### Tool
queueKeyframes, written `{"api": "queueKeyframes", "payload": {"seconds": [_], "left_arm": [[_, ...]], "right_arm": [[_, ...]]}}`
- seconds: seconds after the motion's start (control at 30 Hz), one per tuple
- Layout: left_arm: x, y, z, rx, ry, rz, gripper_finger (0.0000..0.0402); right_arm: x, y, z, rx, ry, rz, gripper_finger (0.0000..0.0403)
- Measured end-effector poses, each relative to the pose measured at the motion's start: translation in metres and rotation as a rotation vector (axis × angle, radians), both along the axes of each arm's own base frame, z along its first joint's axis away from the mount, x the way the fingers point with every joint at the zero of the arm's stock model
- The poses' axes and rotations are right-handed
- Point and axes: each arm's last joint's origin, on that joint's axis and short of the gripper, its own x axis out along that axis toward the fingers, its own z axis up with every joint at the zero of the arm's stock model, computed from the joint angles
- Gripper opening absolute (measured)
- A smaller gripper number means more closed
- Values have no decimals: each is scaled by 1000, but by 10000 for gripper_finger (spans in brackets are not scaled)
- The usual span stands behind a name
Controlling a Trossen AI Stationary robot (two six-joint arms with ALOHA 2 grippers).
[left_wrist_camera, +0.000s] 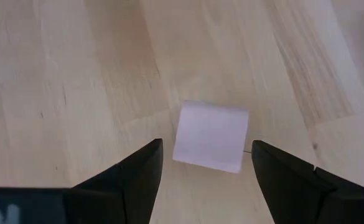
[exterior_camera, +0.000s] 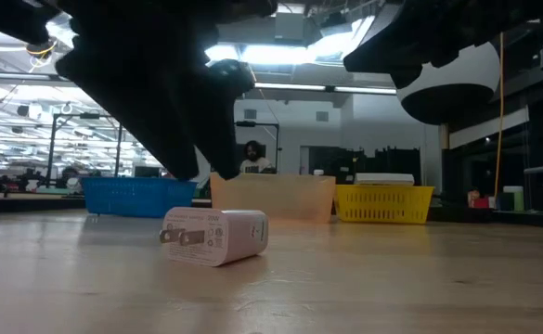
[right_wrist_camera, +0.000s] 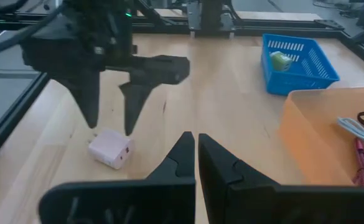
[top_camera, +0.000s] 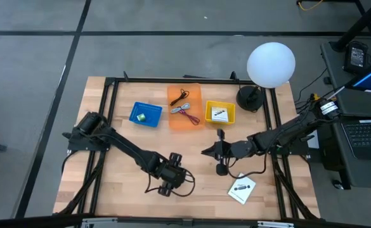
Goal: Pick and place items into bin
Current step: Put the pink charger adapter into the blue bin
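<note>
Left gripper (right_wrist_camera: pixel 110 118) spread wide just above white charger (right_wrist_camera: pixel 111 149), not touching.
Charger on bare wood near table's front edge, hidden under gripper from above; prongs visible only at table height. Right gripper (right_wrist_camera: pixel 196 146) pinched shut, empty, mid-table.

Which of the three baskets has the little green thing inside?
The blue basket, at the left end of the row. The orange one holds cables; the yellow one holds a white card.

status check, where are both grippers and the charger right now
Left gripper open, poised over the white charger on the table, not touching. Right gripper shut, empty, mid-table. Nothing blocking the charger.
</note>
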Motion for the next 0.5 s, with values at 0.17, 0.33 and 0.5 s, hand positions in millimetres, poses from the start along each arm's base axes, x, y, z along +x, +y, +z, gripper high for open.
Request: {"api": "queueKeyframes", "payload": {"seconds": [0.17, 0.33, 0.5], "left_arm": [[4, 5, 0, -16, -9, 13, 240], [8, 8, 0, -58, -11, 0, 240], [10, 7, -9, -53, 3, -2, 240]], "right_arm": [[0, 1, 0, 22, 2, -6, 4], [-1, 1, -2, 37, 14, -15, 4], [0, 1, -7, 30, 38, -17, 4]]}}
